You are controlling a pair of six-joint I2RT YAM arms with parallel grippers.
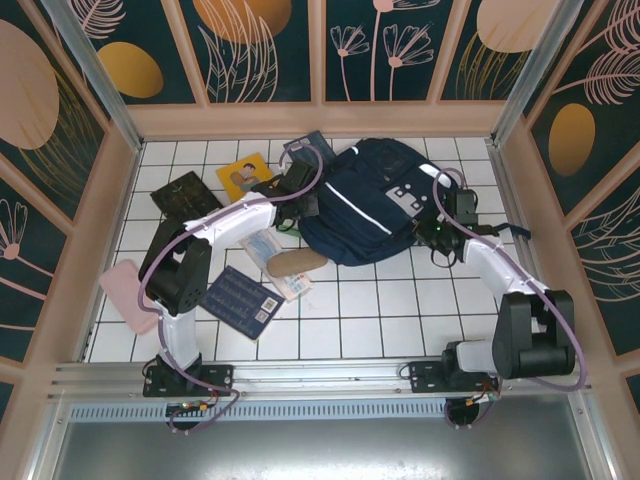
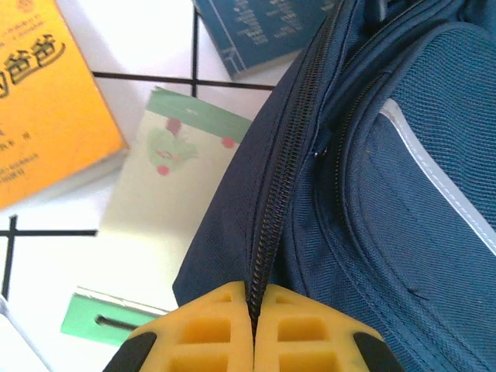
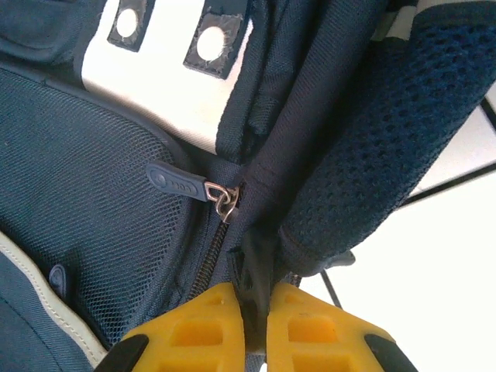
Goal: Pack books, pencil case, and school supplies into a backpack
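Navy backpack [image 1: 380,205] lies flat on the white tiled counter [image 1: 400,320], spreading from the centre toward 2 o'clock in the top view and dwarfing everything around it. The left end effector [image 2: 252,298] is at the bag's 9 o'clock edge. Its yellow fingers are pinched tight on the zip seam, and a line of zip teeth and navy cloth runs up from between them. The right end effector [image 3: 256,302] is at the bag's 4 o'clock edge, narrowed onto a dark fold of the fabric just below a zip pull [image 3: 180,184]. A padded mesh strap [image 3: 387,139] lies at 2 o'clock of that grip.

The loose things lie on the 9 o'clock half of the counter. A yellow book [image 1: 245,178] rests at 11 o'clock of the centre, with the black book [image 1: 187,195] at its 9 o'clock. One navy book [image 1: 310,150] pokes out at the bag's 11 o'clock corner. A second navy book [image 1: 243,302] lies at 7 o'clock, near the left arm's base. The clear packet [image 1: 265,247] and a tan pencil case [image 1: 297,262] sit just beside the bag's 8 o'clock edge. The pale green box [image 2: 178,170] lies between the yellow book and the bag, its edge tucked under the fabric. A pink pouch [image 1: 128,295] sits at the counter's 9 o'clock rim.
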